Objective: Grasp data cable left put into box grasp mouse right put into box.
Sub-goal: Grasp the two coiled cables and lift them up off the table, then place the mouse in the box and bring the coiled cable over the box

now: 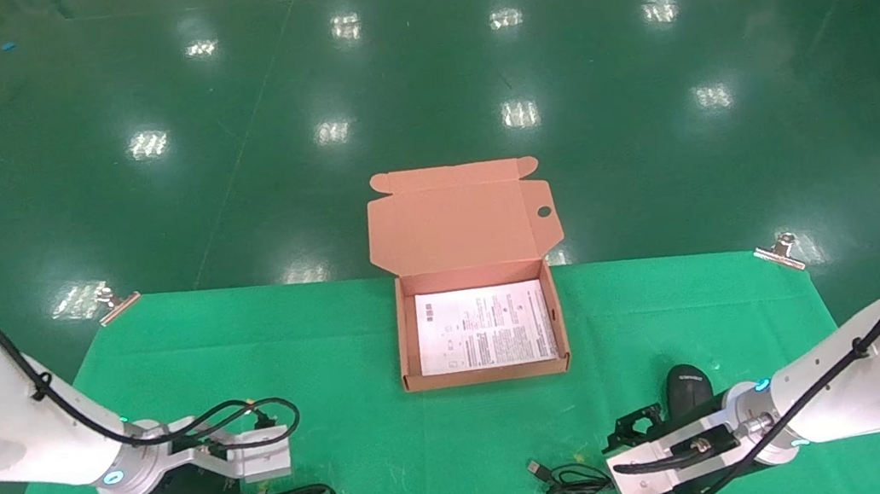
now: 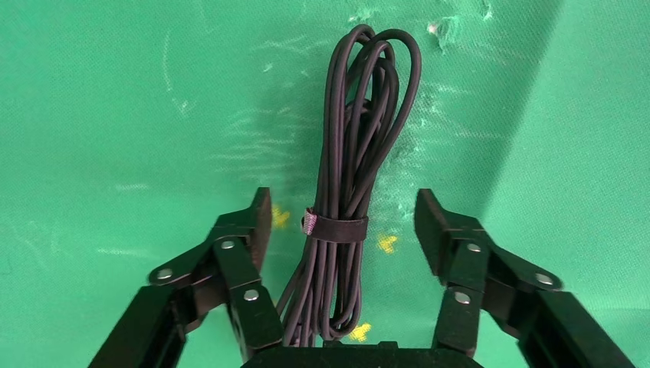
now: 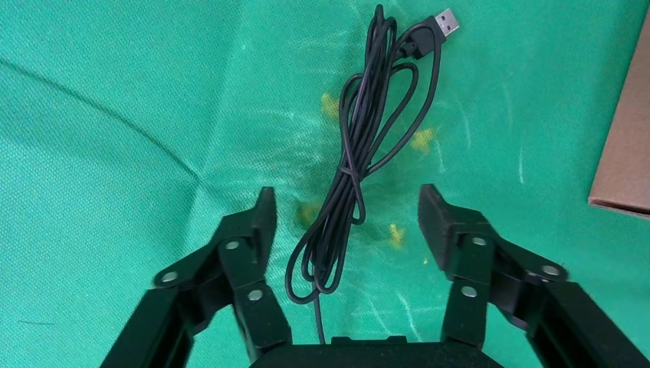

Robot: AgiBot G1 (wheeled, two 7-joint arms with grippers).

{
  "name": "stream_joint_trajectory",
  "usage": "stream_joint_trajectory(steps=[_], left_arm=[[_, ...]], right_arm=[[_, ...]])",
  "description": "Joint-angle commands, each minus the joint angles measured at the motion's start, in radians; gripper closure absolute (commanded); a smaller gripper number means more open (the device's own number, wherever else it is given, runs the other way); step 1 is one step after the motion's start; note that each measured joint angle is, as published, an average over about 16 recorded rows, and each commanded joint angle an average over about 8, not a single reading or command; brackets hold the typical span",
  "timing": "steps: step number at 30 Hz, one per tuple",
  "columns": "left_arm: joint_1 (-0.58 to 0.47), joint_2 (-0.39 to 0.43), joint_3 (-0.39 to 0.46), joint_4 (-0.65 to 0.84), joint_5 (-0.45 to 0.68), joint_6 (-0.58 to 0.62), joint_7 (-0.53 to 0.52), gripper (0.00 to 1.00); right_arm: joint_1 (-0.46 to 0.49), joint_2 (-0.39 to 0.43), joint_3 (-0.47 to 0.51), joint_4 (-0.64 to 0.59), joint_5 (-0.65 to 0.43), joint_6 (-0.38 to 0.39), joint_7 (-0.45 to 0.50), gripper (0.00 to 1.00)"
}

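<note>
- The first step, the grasp of the data cable (image 2: 349, 165), is judged to be in hand; nothing is being held yet and neither item is lying in the box (image 1: 486, 374).
- The left gripper (image 2: 343, 222) is being held low over the green cloth (image 1: 403, 476) at the near left, jaws spread wide, one finger on either side of the bundle and level with its black tie (image 2: 336, 227); no contact is being made.
- The data cable is lying flat on the cloth as long narrow loops, well apart from the box.
- The right gripper (image 3: 345, 226) is being held at the near right, likewise spread wide and empty, straddling the mouse cord (image 3: 360, 165), whose USB plug (image 3: 446, 21) is lying beyond the fingertips.
- The mouse (image 1: 688, 389) is resting on the cloth just behind the right gripper, near the box's right front corner.
- The box is standing open at the middle of the cloth, its lid (image 1: 461, 214) folded back, a white printed sheet (image 1: 484, 327) lining the floor.
- Next move, as judged: a slight descent and a closing of the left jaws at the tie, where the strands are being kept together; a lift is then called for that clears the front wall.
- The right gripper is judged to be aligned with the cord rather than the mouse body; no repositioning is needed.
</note>
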Motion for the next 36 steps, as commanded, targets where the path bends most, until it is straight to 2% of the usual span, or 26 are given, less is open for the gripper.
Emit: stream_joint_trajectory(steps=[1, 25, 30, 36], left_arm=[[0.000, -0.001, 0.000, -0.002, 0.000, 0.001, 0.000, 1.00], [0.001, -0.002, 0.000, -0.007, 0.000, 0.002, -0.001, 1.00], [-0.030, -0.025, -0.003, -0.032, 0.000, 0.006, 0.014, 1.00], [-0.124, -0.114, -0.044, -0.158, -0.045, 0.039, 0.065, 1.00]], right_arm=[[0.000, 0.001, 0.000, 0.002, 0.000, 0.000, 0.001, 1.00], [0.008, 0.010, 0.007, 0.010, 0.005, 0.001, 0.003, 1.00], [0.078, 0.071, 0.058, 0.035, 0.045, 0.011, 0.026, 1.00], [0.211, 0.168, 0.140, 0.131, 0.076, 0.078, 0.075, 1.00]])
